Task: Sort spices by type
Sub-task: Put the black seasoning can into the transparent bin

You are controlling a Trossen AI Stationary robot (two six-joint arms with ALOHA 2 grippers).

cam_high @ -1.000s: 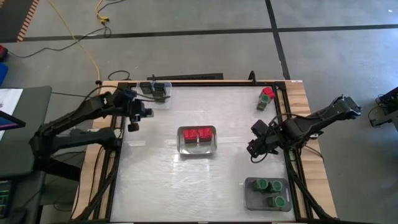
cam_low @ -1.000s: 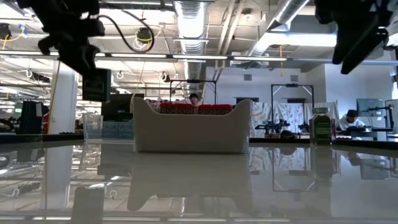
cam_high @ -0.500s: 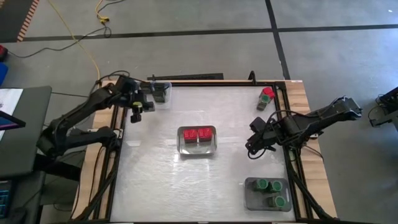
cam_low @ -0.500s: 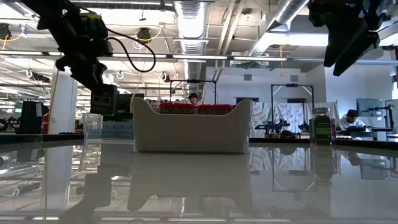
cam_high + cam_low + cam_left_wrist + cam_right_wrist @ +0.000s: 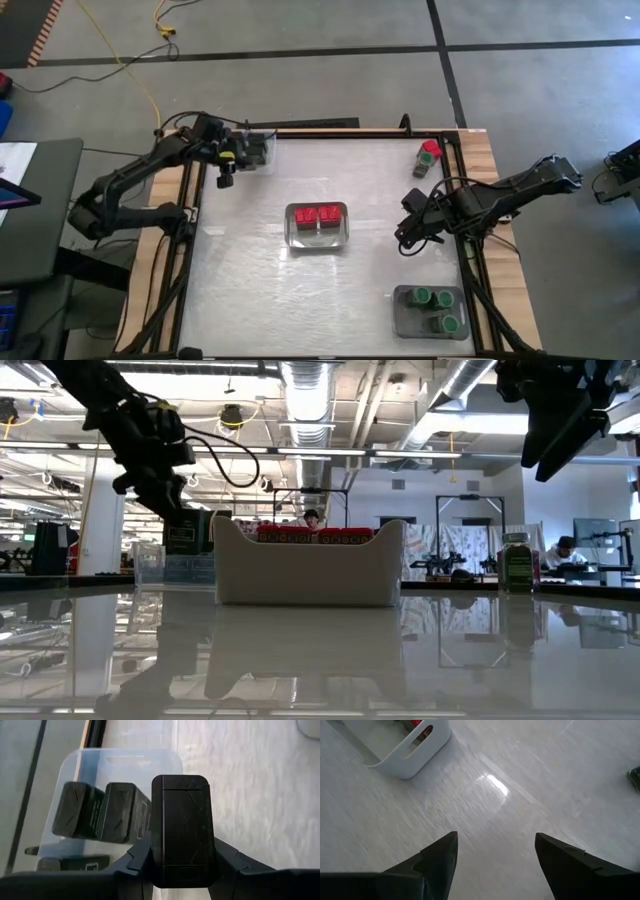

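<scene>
Sorting well advanced, not finished. Red-capped spices point(image 5: 317, 214) grouped in the white tray point(image 5: 317, 238) at desk centre. Green-capped spices point(image 5: 432, 299) grouped in the grey tray point(image 5: 405, 322) at the near right corner of the desk point(image 5: 250, 290). Black boxy spices point(image 5: 100, 811) lying in the clear tray point(image 5: 125, 762) at the far left corner; two seen plainly through the left wrist camera, part of a third at the tray's near edge.

Left gripper point(image 5: 225, 170) clamped on one more black container point(image 5: 183, 830), held upright above the desk just beside the clear tray, not yet inside it. Drop-off into that tray judged to be the step in hand.

Still unsorted: small cluster at the far right corner point(image 5: 427, 157), red cap showing on top, a darker item touching it. Probably the last to be moved.

Right gripper point(image 5: 495, 862) hovering over bare desk between white tray and right edge, fingers apart, nothing between them.

Hard to make out: exact count in each tray; make-up of the far-right cluster (the dark item's kind not readable from above). Low view shows only the white tray's wall and red tops over its rim; a green-capped container point(image 5: 517, 565) visible far right there. Grey tray absent from the low view.
</scene>
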